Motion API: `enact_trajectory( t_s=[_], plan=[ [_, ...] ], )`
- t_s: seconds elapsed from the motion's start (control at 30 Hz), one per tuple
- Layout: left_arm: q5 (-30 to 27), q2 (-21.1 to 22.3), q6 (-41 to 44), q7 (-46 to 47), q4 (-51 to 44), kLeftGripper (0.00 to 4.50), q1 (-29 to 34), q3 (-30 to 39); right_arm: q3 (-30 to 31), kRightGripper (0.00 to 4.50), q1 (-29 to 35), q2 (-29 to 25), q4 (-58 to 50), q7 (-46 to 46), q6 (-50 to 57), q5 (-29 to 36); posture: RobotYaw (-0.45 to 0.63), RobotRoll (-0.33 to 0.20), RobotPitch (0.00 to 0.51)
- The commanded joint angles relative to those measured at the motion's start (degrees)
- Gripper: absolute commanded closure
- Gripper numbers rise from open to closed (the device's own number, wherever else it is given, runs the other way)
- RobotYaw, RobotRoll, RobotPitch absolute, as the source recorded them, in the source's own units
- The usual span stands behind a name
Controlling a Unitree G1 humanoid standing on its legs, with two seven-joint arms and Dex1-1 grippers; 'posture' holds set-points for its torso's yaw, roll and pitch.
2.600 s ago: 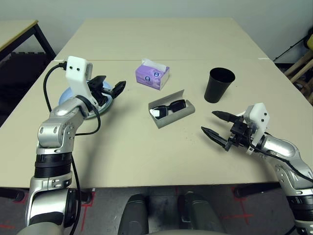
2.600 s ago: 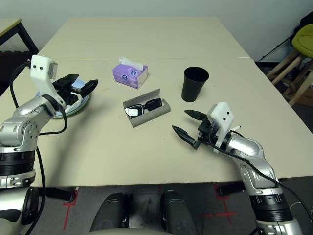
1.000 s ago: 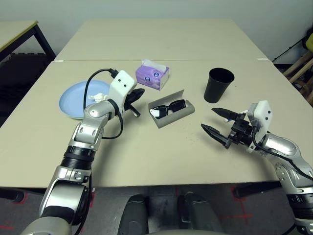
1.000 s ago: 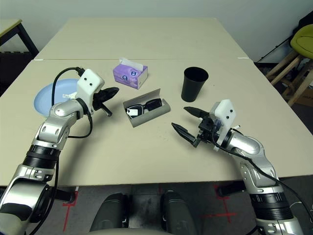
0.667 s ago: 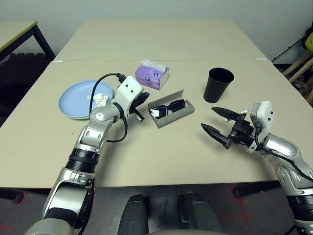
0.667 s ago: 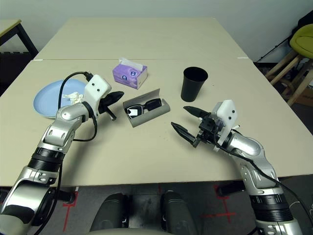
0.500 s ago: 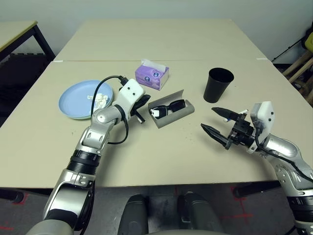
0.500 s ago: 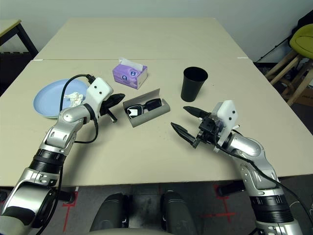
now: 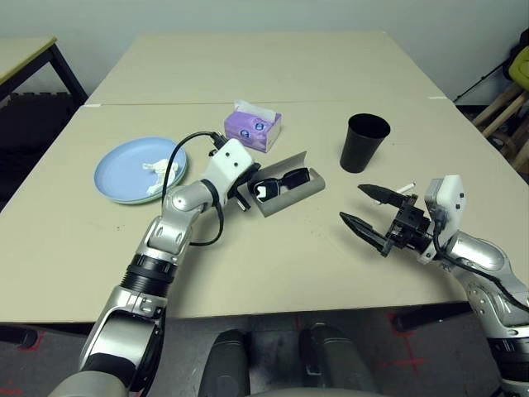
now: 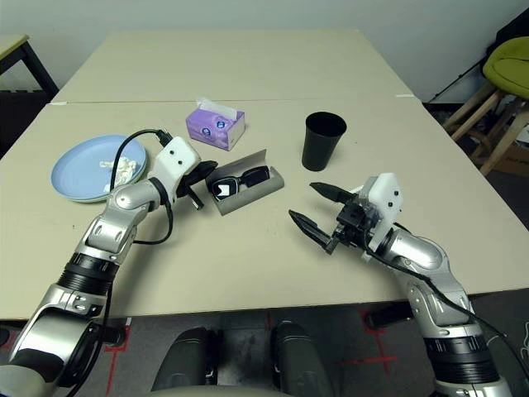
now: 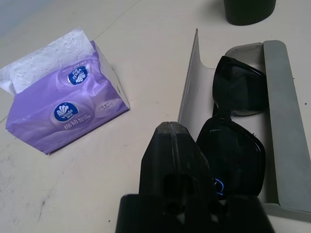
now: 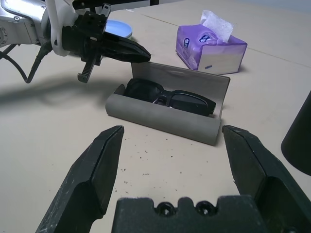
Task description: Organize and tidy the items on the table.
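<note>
A grey glasses case (image 9: 294,194) lies open at mid-table with black sunglasses (image 9: 285,178) inside. My left gripper (image 9: 252,175) is shut, its tips at the case's left end, close to the raised lid (image 11: 188,77) and one lens (image 11: 233,150). On the left, a blue plate (image 9: 124,169) carries a crumpled white tissue (image 9: 157,168). A black cup (image 9: 364,142) stands upright at the right rear. My right gripper (image 9: 352,203) hovers open over bare table right of the case, its jaws facing the case (image 12: 165,121).
A purple tissue box (image 9: 252,130) sits just behind the case. A second beige table (image 9: 273,66) adjoins at the back. A yellow-green chair (image 10: 512,66) stands off the right edge. Something thin and white (image 9: 404,188) shows beside my right gripper.
My left gripper has travelled right, from over the blue plate to the left end of the glasses case. The tissue now lies uncovered on the plate. The right arm has stayed put.
</note>
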Motion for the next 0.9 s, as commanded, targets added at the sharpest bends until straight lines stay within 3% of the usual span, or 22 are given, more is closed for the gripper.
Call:
enact_trajectory(
  t_s=[0.03, 0.3, 0.9],
  plan=[
    [0.8, -0.3, -0.4, 0.4, 1.2, 4.48, -0.8, -0.2, -1.0, 0.0, 0.6, -0.6, -0.8, -0.1, 0.2, 0.4, 0.0, 0.0, 0.085],
    [-1.0, 0.0, 2.8, 0.7, 0.8, 4.48, -3.3, 2.7, -0.8, 0.0, 0.6, -0.8, -0.4, 0.3, 0.0, 0.4, 0.01, 0.0, 0.082],
    [3.5, -0.7, 2.0, 1.9, 4.6, 4.48, -3.1, -0.2, -1.3, 0.0, 1.4, -1.2, -0.6, 0.8, -0.6, 0.4, -0.02, 0.0, 0.102]
  ],
)
